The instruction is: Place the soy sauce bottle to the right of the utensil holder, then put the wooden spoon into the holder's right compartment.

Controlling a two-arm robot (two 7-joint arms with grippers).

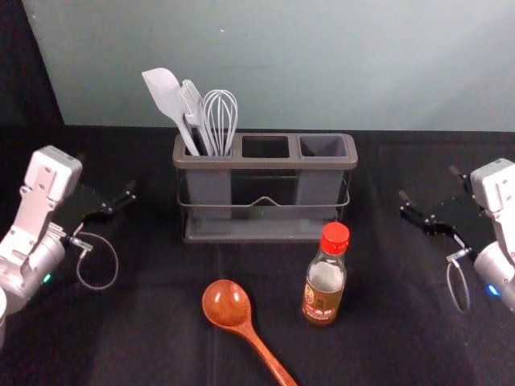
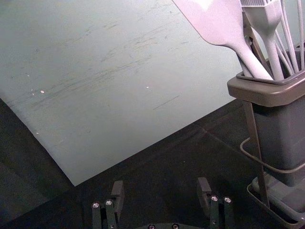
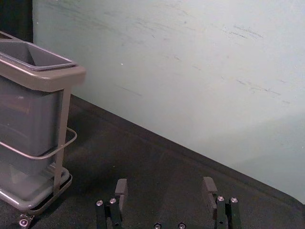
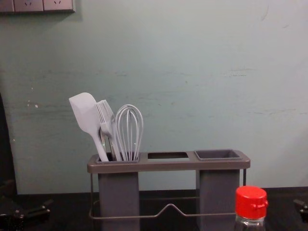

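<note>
My left gripper (image 1: pixel 108 178) is left of the utensil holder (image 1: pixel 266 162), over the dark cloth; my right gripper (image 1: pixel 429 183) is off to the holder's right. Both the left gripper (image 2: pixel 161 185) and the right gripper (image 3: pixel 165 184) are open with nothing between their fingers. The soy sauce bottle (image 1: pixel 322 291), red-capped, stands upright in front of the holder's right part. Left of it lies the wooden spoon (image 1: pixel 227 305), bowl toward the holder, handle running toward the front edge. The right compartment (image 4: pixel 218 154) is empty. In the chest view the bottle's red cap (image 4: pixel 251 202) rises at lower right.
A spatula (image 1: pixel 165 96), a brush (image 4: pixel 107 122) and a whisk (image 1: pixel 220 119) stand in the holder's left compartment. Behind the holder rises a pale wall (image 1: pixel 322 64). Dark cloth (image 1: pixel 161 322) covers the table. A socket panel (image 4: pixel 36 5) is on the wall at upper left.
</note>
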